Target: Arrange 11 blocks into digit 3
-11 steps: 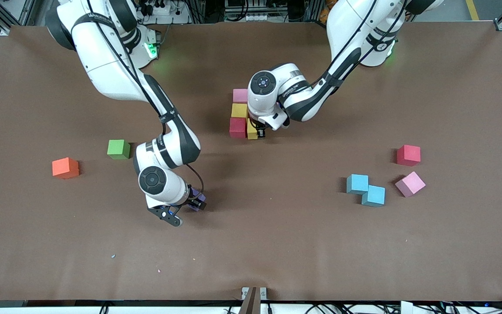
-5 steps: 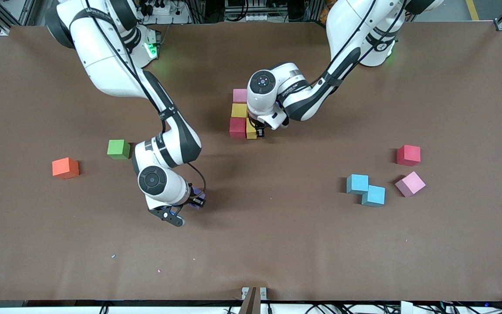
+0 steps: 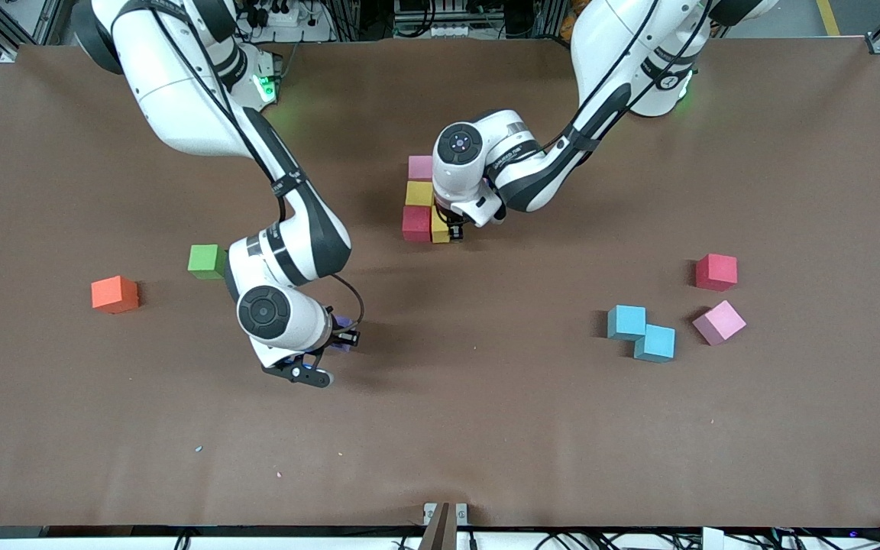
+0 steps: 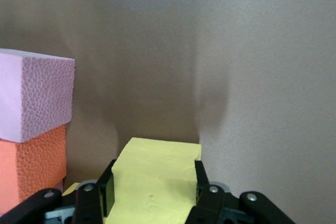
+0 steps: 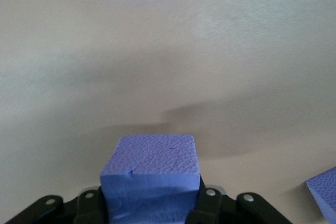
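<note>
My left gripper (image 3: 451,229) is shut on a yellow block (image 4: 155,174) and holds it low against the red block (image 3: 415,223). That red block ends a column with a yellow block (image 3: 418,193) and a pink block (image 3: 420,167). My right gripper (image 3: 341,338) is shut on a purple block (image 5: 151,174), held a little above the table. A second purple block (image 5: 323,192) lies close by. Loose blocks are an orange one (image 3: 114,294), two touching cyan ones (image 3: 626,321) (image 3: 655,343), a pink one (image 3: 719,321) and a red one (image 3: 716,271).
A green cube (image 3: 207,260) sits beside the right arm's forearm, toward the right arm's end of the table. The left wrist view shows a pink block (image 4: 34,93) and a reddish-orange block (image 4: 31,163) close beside the held yellow one.
My right gripper has risen a little and shifted toward the robots' side with the purple block in it. The left gripper has barely moved.
</note>
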`<action>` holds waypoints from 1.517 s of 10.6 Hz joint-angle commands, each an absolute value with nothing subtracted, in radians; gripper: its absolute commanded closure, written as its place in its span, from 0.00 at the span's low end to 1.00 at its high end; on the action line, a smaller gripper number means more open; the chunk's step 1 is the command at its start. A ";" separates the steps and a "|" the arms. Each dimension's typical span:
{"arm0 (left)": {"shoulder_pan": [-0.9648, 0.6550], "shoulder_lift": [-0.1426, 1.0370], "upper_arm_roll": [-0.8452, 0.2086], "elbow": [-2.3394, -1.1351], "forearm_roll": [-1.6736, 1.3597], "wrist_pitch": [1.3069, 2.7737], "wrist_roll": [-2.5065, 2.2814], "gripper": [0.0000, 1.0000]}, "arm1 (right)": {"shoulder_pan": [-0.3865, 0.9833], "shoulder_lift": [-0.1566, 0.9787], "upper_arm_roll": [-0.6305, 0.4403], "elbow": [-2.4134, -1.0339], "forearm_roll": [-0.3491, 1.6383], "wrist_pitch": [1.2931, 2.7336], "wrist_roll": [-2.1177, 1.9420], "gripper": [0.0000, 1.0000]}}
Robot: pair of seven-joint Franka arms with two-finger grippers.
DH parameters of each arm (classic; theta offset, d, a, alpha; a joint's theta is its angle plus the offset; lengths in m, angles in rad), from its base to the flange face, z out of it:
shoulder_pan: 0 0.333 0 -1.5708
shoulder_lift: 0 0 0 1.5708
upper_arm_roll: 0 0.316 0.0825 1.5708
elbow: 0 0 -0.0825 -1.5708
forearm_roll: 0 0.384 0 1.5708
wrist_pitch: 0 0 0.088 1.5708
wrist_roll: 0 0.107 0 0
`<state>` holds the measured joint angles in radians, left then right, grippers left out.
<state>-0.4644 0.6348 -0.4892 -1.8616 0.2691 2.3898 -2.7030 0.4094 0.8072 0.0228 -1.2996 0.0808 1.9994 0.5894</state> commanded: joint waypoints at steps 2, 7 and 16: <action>-0.476 0.643 -0.486 -1.853 0.270 2.395 -2.729 1.00 | 0.417 0.770 0.052 -1.335 0.083 1.950 0.465 0.98; -0.474 0.655 -0.486 -1.845 0.267 2.395 -2.727 0.97 | 0.440 0.713 0.052 -1.411 0.080 1.911 0.319 0.96; -0.477 0.606 -0.488 -1.850 0.284 2.358 -2.681 0.00 | 0.526 0.623 0.052 -1.611 0.080 2.081 0.324 0.93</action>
<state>-0.4742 0.6426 -0.4896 -1.8448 0.2708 2.3876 -2.6888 0.5200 0.6907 0.0508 -1.5086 0.0808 2.0364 0.3247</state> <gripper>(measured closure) 0.000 0.471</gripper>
